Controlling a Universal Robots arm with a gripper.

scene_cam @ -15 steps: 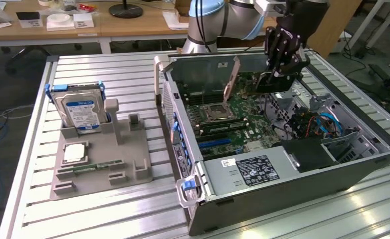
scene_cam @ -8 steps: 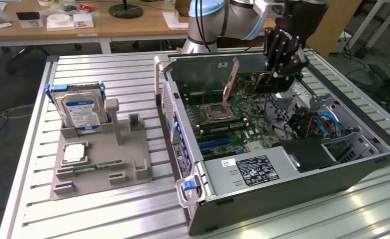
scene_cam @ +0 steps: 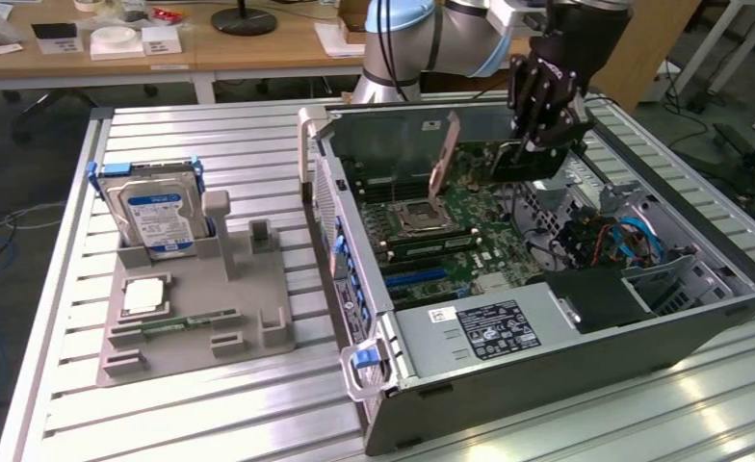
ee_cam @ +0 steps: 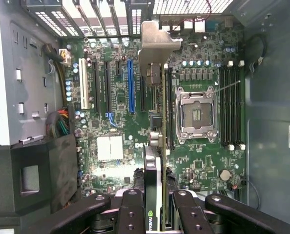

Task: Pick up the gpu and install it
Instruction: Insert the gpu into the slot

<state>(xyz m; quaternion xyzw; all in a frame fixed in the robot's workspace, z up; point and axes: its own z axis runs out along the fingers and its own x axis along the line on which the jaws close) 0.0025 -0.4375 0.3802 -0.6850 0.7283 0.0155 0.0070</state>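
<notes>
In the exterior view, the fingers (scene_cam: 547, 115) hold the gpu (scene_cam: 528, 164) up in the air above the motherboard (scene_cam: 461, 226). In the wrist view, the fingers (ee_cam: 130, 212) pinch the gpu (ee_cam: 152, 170) from both sides, with its thin edge over the middle of the motherboard (ee_cam: 111, 122).

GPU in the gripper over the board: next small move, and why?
Probably nudge the gpu sideways, away from the CPU socket, until its edge lines up over the blue slot. The gripper holds it edge-on above the motherboard, apparently offset from that slot.
</notes>
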